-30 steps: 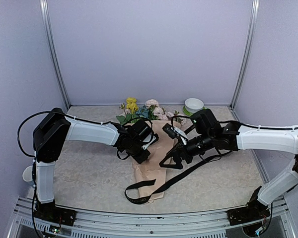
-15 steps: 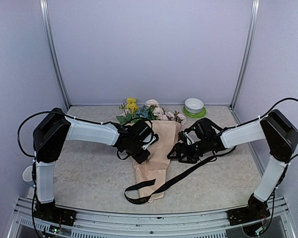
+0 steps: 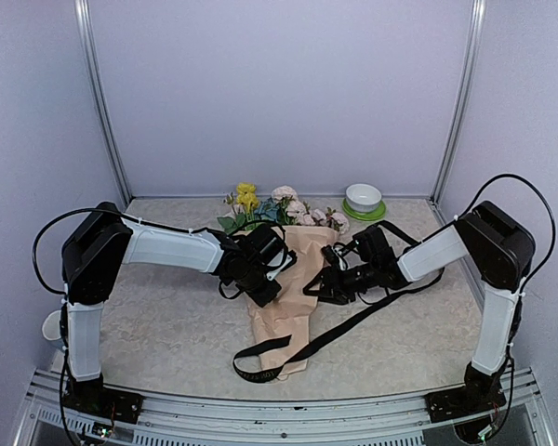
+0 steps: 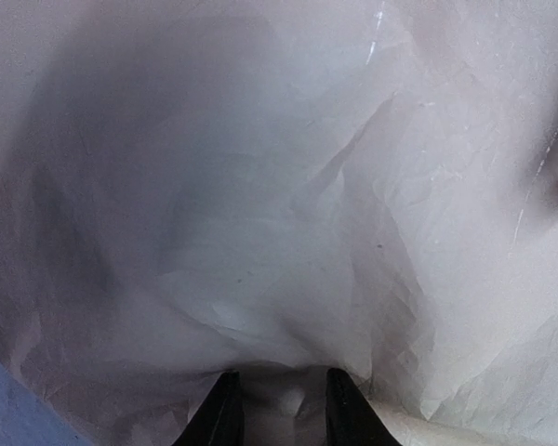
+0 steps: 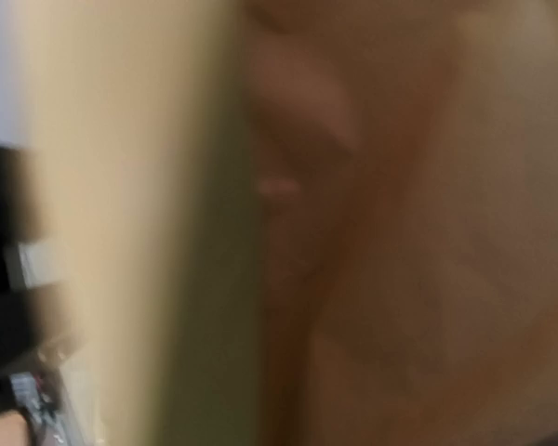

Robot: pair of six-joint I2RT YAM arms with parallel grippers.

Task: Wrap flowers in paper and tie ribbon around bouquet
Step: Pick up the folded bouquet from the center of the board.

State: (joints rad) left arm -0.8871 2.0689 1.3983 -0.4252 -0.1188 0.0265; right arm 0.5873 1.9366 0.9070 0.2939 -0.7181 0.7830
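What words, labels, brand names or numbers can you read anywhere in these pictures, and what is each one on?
None: no text can be read in any view.
The ribbon, the paper and the bowl show no lettering at this size.
The right wrist view is too blurred to show any print.

Right pincer [image 3: 327, 282] has dropped against the bouquet [image 3: 299, 265]
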